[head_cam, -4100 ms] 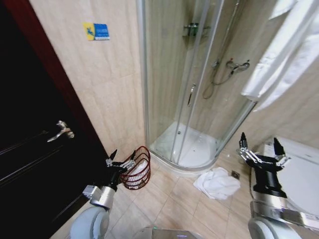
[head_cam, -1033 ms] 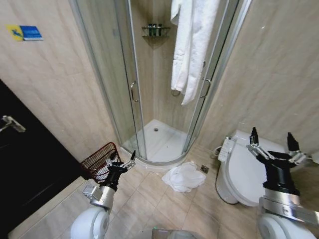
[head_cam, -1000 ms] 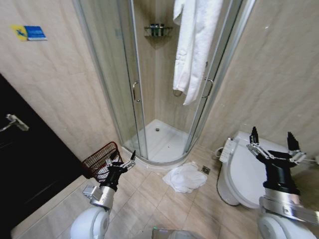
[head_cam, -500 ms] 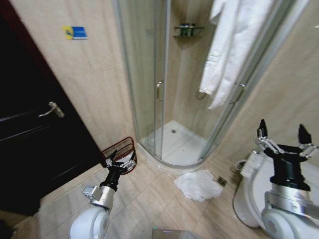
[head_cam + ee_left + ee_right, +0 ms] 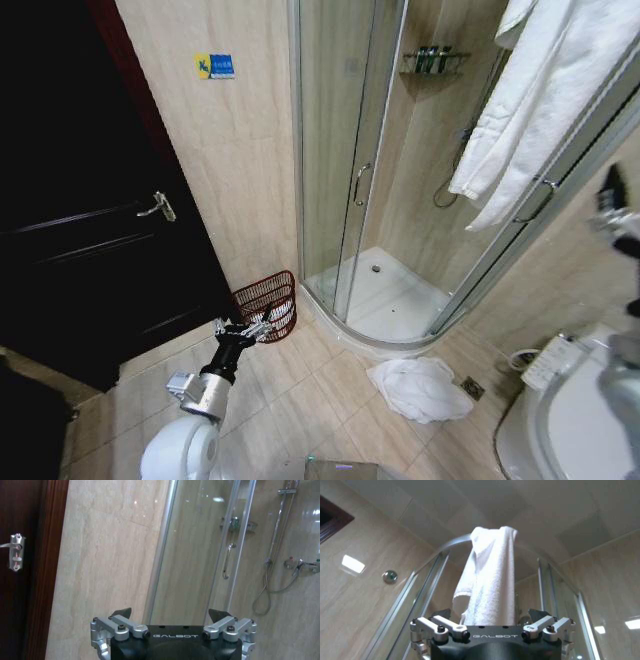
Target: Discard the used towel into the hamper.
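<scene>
I see a bathroom from the head view; a white towel (image 5: 420, 388) lies in a crumpled heap on the tiled floor (image 5: 300, 400), just in front of the curved base of the glass shower (image 5: 385, 300); nothing is touching the towel; the hamper (image 5: 268, 305) is a small round red-brown wire basket, and it stands on the floor by the wall, between the dark door (image 5: 90, 250) and the shower; the towel and the hamper are well apart, with bare floor between them; my left gripper (image 5: 243, 328) hangs low on the left, just in front of the hamper, and I can't tell if it touches it; in the left wrist view that gripper (image 5: 170, 617) points at the wall and the shower glass, and its two fingers stand wide apart with nothing between them; my right gripper (image 5: 615, 205) is up high at the right edge, near the shower frame and well above the towel; in the right wrist view its fingers (image 5: 440, 615) are spread wide too, and they hold nothing; past them I see a long white towel (image 5: 487, 581) hanging over the top of the shower frame; a white toilet (image 5: 570, 420) sits low on the right, near the towel.
</scene>
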Available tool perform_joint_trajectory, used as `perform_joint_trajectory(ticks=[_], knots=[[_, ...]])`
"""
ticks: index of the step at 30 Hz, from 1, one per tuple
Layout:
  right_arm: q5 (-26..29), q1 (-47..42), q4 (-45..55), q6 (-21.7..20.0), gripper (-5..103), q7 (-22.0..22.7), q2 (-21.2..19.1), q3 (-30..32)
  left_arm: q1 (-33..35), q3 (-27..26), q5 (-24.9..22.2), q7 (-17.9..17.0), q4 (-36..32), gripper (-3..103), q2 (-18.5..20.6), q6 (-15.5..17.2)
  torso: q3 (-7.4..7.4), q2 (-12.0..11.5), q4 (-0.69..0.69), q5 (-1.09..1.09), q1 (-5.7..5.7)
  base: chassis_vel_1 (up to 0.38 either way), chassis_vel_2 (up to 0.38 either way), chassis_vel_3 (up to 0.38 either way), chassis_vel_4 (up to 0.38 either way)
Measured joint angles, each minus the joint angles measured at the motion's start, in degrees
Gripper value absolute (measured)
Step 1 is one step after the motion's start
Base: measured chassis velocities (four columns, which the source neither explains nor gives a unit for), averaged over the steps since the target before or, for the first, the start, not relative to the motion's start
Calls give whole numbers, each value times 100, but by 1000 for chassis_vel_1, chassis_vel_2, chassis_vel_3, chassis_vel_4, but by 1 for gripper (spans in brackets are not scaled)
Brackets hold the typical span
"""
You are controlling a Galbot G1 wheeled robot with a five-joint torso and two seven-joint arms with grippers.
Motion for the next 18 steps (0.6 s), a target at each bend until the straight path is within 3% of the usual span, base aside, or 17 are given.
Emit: perform_joint_trajectory(ticks=[3, 18], knots=[[250, 3, 71, -255, 100, -34, -104, 203, 0, 0, 0, 0, 0, 100, 0, 0, -1, 0, 0, 0, 0, 0, 0, 0, 0], [731, 29, 85, -420, 100, -10, -509, 577, 0, 0, 0, 0, 0, 100, 1, 0, -1, 1, 0, -2, -2, -43, 43, 37, -46]])
